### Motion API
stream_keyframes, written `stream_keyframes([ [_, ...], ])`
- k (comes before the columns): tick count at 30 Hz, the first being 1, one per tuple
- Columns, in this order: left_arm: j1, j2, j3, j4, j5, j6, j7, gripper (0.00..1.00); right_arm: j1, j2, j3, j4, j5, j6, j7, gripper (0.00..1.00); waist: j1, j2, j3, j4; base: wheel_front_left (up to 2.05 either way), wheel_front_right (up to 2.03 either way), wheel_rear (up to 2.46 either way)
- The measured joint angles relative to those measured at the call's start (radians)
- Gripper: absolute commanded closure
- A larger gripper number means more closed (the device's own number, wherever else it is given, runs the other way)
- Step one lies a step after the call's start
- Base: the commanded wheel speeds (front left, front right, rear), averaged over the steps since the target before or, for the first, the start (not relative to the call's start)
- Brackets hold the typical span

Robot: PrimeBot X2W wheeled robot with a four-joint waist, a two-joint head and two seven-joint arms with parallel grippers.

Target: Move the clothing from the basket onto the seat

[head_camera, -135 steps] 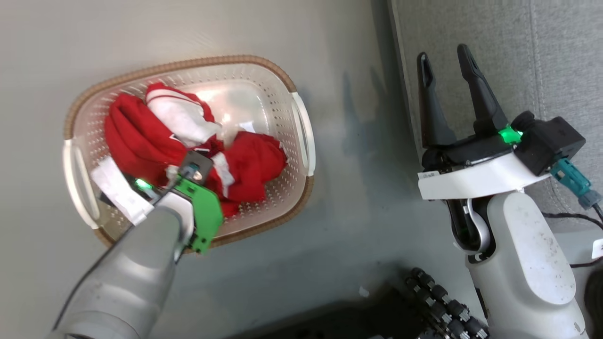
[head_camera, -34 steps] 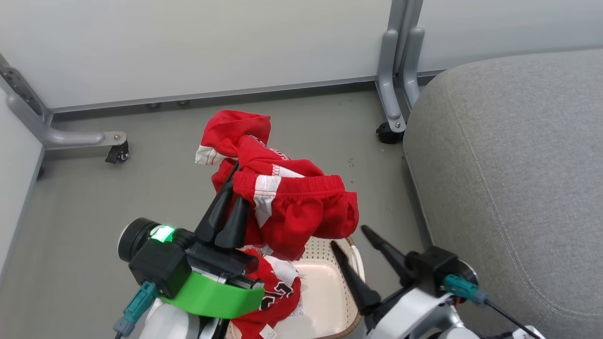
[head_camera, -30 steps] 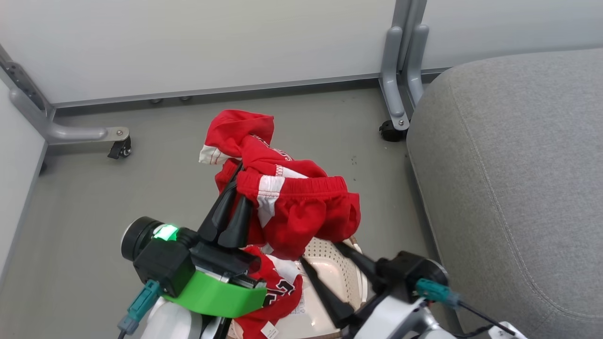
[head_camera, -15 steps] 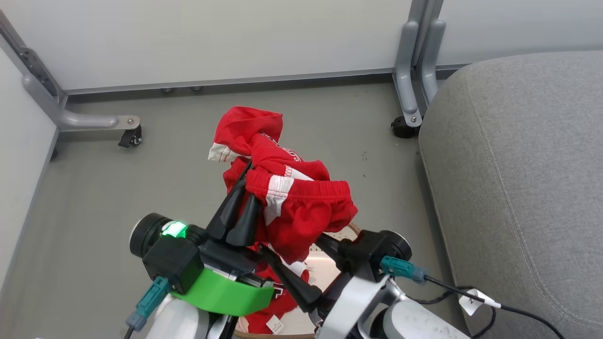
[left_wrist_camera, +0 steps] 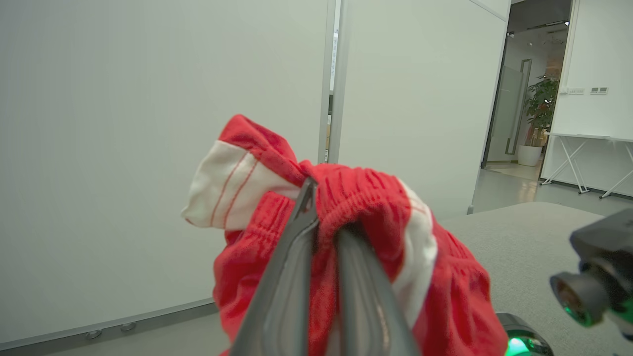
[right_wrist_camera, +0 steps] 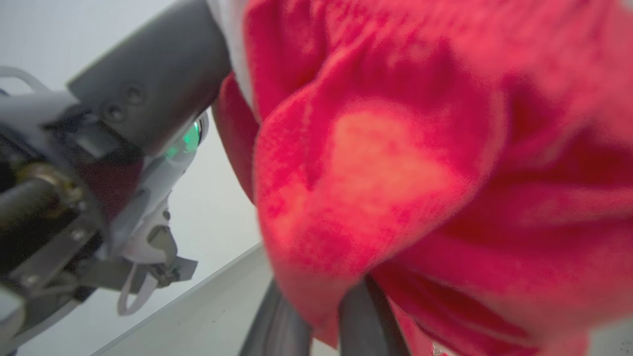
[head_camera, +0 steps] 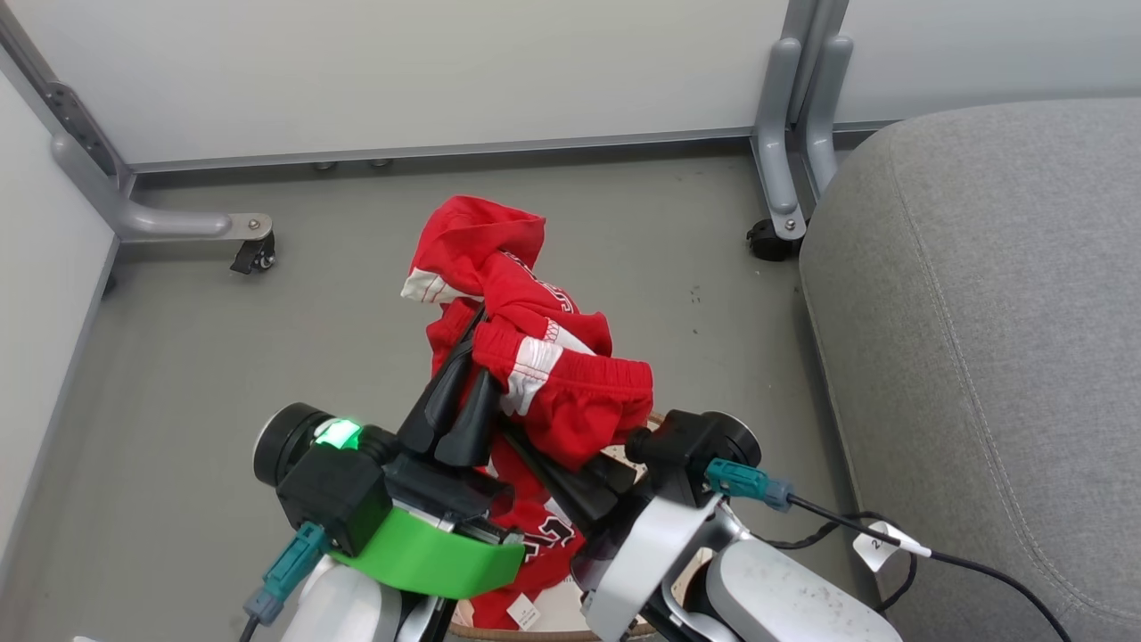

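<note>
An office-like test space: white partition panels (head_camera: 428, 71) on castor feet (head_camera: 254, 257), a potted plant (left_wrist_camera: 541, 101) and trestle table (left_wrist_camera: 588, 136) beyond.

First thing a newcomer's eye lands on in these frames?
The red clothing hangs mid-frame in the head view, above the floor. Both grippers pinch it: the left gripper near its top and the right gripper from below. The big grey seat takes the right side, apart from the clothing, and the basket peeks out at the bottom edge.
</note>
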Motion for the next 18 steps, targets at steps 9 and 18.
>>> stream_keyframes([
  [9, -0.002, 0.0, -0.001, 0.003, -0.004, 0.0, 0.0, 1.0, -0.01, -0.005, -0.009, 0.016, 0.005, 0.0, -0.008, 1.0, 0.0, 0.0, 0.003, 0.003, 0.0, 0.0, 0.0],
  [18, -0.002, 0.001, -0.001, 0.012, -0.005, 0.0, 0.0, 0.0, -0.017, -0.008, -0.026, 0.02, 0.005, 0.0, -0.012, 1.0, 0.0, 0.0, 0.004, 0.007, 0.0, 0.0, 0.0],
])
